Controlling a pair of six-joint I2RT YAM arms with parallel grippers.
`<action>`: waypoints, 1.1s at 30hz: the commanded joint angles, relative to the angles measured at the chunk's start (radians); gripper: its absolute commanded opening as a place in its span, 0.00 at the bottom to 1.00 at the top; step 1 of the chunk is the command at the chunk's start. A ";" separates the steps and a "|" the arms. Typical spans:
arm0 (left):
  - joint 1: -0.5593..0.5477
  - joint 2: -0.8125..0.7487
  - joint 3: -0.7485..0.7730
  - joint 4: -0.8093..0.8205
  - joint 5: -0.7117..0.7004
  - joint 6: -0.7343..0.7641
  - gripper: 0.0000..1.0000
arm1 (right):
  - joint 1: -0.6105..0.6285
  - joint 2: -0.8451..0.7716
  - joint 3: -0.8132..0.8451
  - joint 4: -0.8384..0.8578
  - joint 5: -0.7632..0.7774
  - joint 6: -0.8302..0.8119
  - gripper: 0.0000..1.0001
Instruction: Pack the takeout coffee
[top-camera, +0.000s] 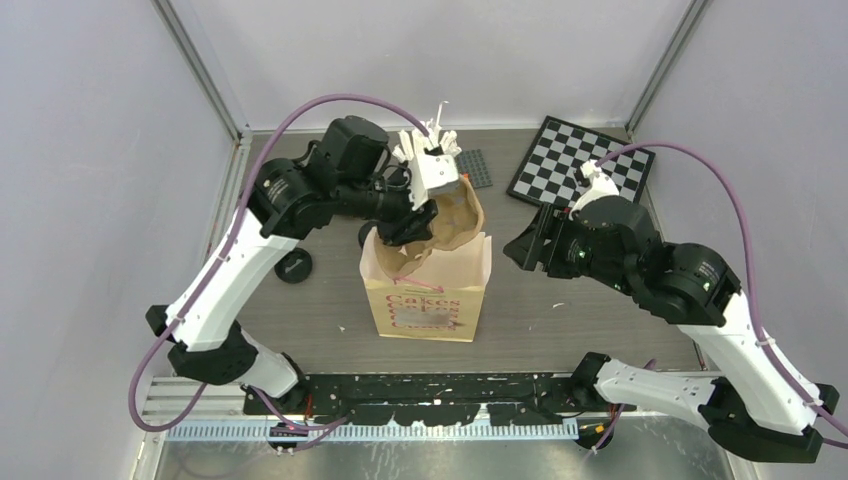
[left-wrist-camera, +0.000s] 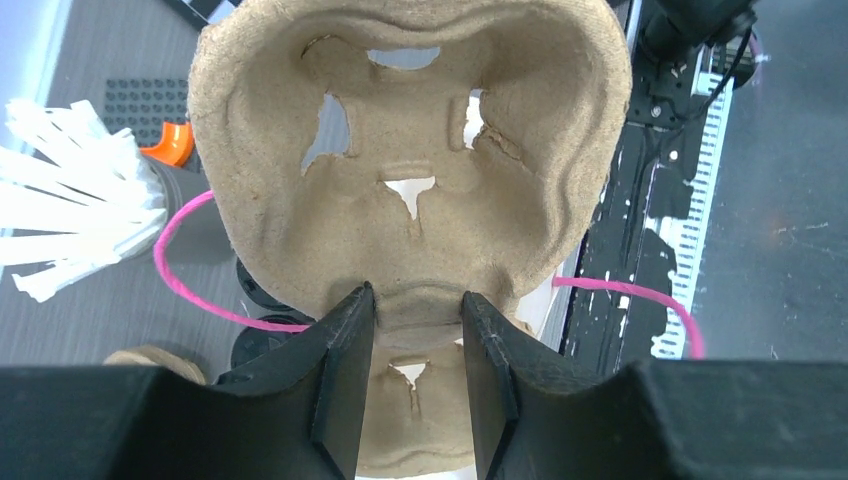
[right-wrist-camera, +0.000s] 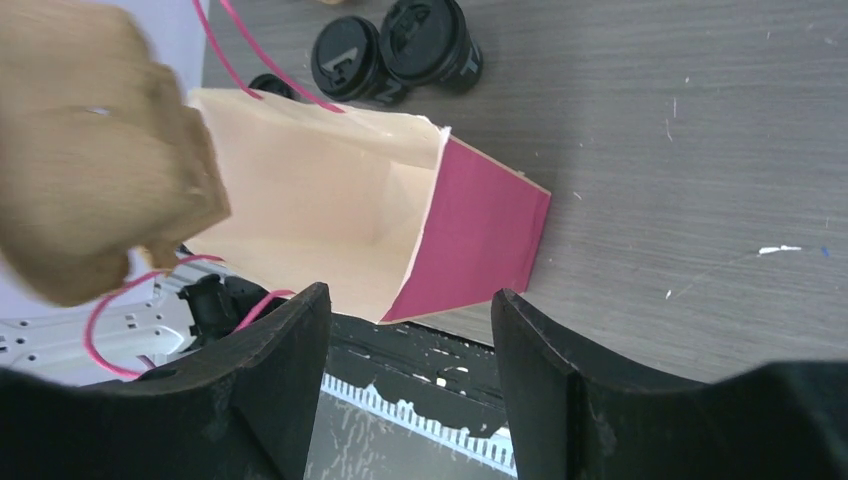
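Tray stage, by my judgement: left gripper (left-wrist-camera: 418, 330) pinches the pulp tray (left-wrist-camera: 400, 150) over the open bag (top-camera: 425, 300), right gripper (right-wrist-camera: 410, 340) spread and empty, coffee cups (right-wrist-camera: 345, 60) on the table (right-wrist-camera: 650, 150) beside the bag; next, lower the tray in level.

Apparently three cups (right-wrist-camera: 351, 60); one bag (right-wrist-camera: 480, 240); one tray (left-wrist-camera: 540, 150).

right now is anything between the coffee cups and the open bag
No. The cardboard tray, clamped in the left gripper jaws, hangs over the mouth of the bag and partly covers the way in from above. The three coffee cups stand on the table beside the bag.
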 joint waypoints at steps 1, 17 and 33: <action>-0.004 0.039 0.050 -0.073 0.033 0.069 0.39 | 0.004 0.025 0.065 0.016 0.041 -0.025 0.65; -0.004 0.082 0.026 -0.172 0.023 0.231 0.42 | 0.004 0.084 0.076 0.025 0.031 -0.010 0.65; -0.002 0.056 0.102 -0.200 -0.681 -0.375 0.61 | 0.005 0.161 -0.001 0.073 -0.041 -0.063 0.70</action>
